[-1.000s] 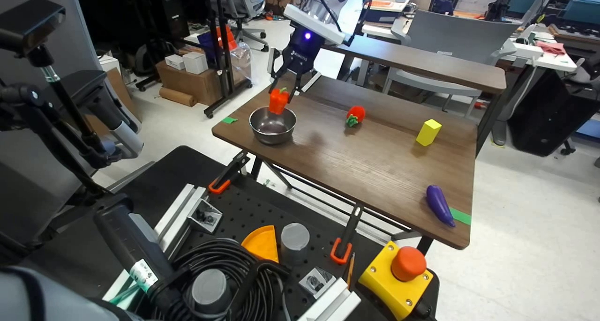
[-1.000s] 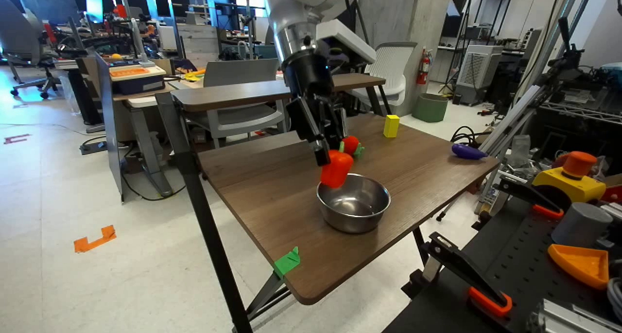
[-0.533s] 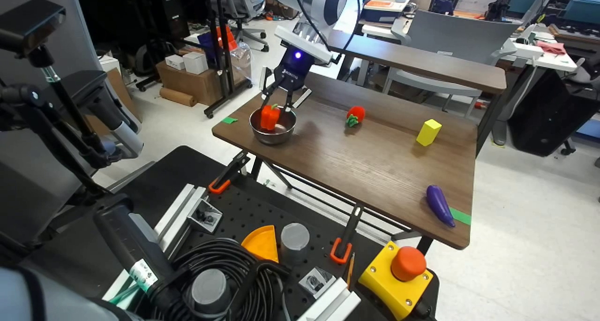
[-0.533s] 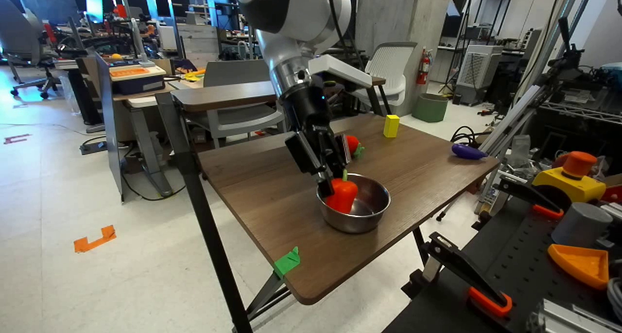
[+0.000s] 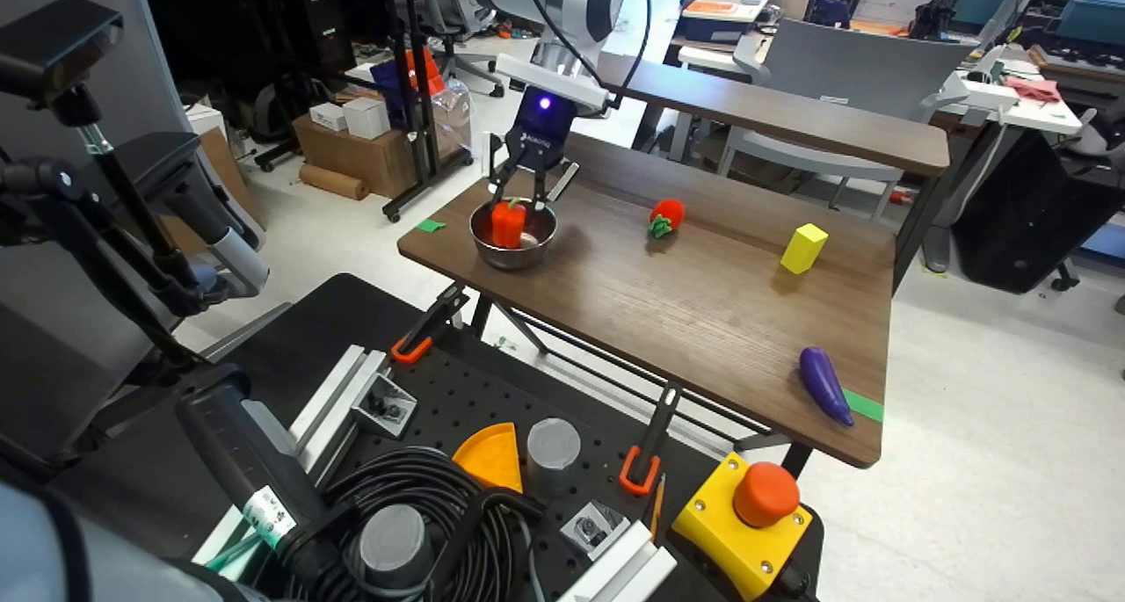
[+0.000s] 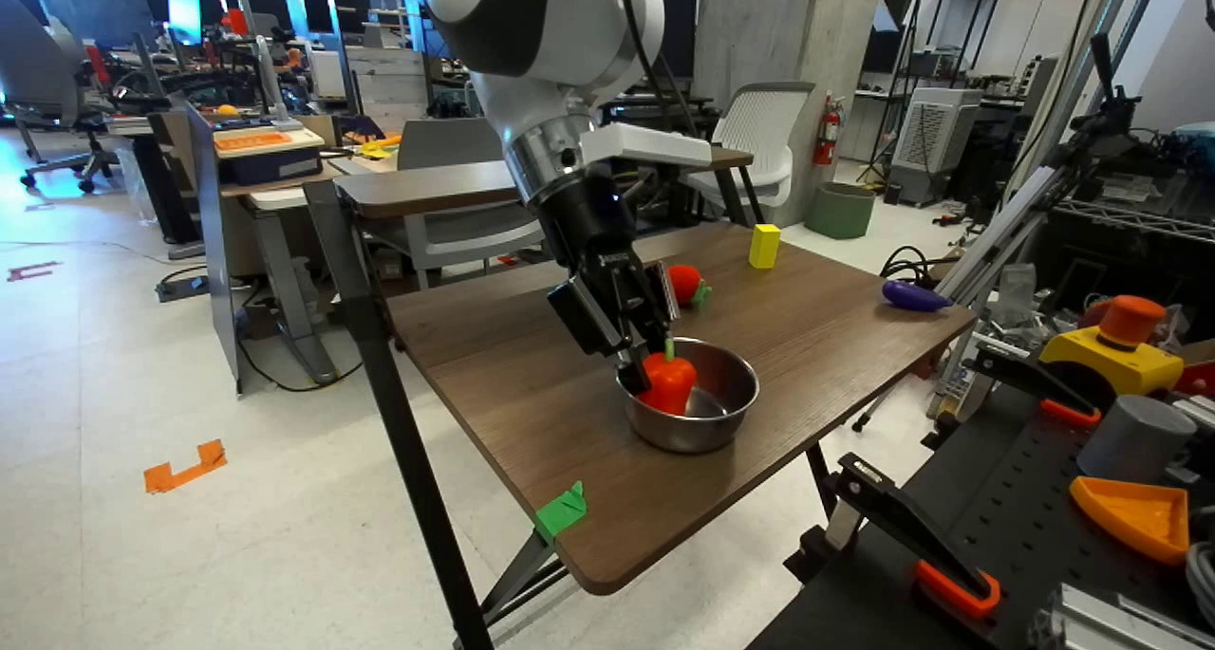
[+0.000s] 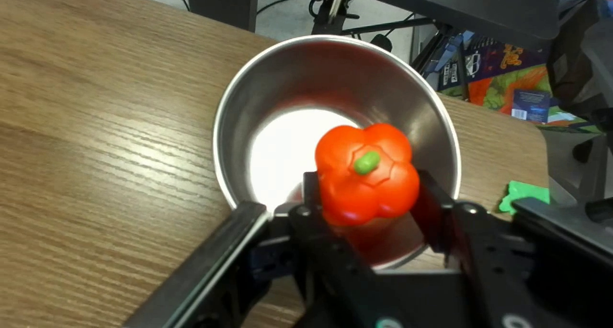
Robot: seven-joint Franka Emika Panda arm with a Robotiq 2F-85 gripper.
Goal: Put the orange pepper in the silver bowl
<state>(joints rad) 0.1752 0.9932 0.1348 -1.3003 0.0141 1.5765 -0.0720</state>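
Observation:
The orange pepper (image 5: 508,226) is stubby and orange-red with a green stem. It is upright inside the silver bowl (image 5: 514,260), toward one side wall, in both exterior views (image 6: 669,387) (image 6: 688,435). In the wrist view the pepper (image 7: 357,198) shows stem up between the fingers, inside the bowl (image 7: 311,67). My gripper (image 5: 517,203) points down into the bowl, its fingers touching the pepper on both sides (image 7: 368,189); it also shows in an exterior view (image 6: 650,358). Whether the pepper touches the bowl's floor is hidden.
A smaller red item with green leaves (image 5: 670,211), a yellow block (image 5: 803,249) and a purple eggplant (image 5: 824,387) lie on the wooden table (image 5: 703,321). Green tape (image 5: 431,225) marks the table corner near the bowl. A black cart (image 5: 475,373) stands beside the table.
My gripper has moved down with the pepper, from above the bowl's rim to inside the bowl. In the last half second the bowl has shifted very slightly.

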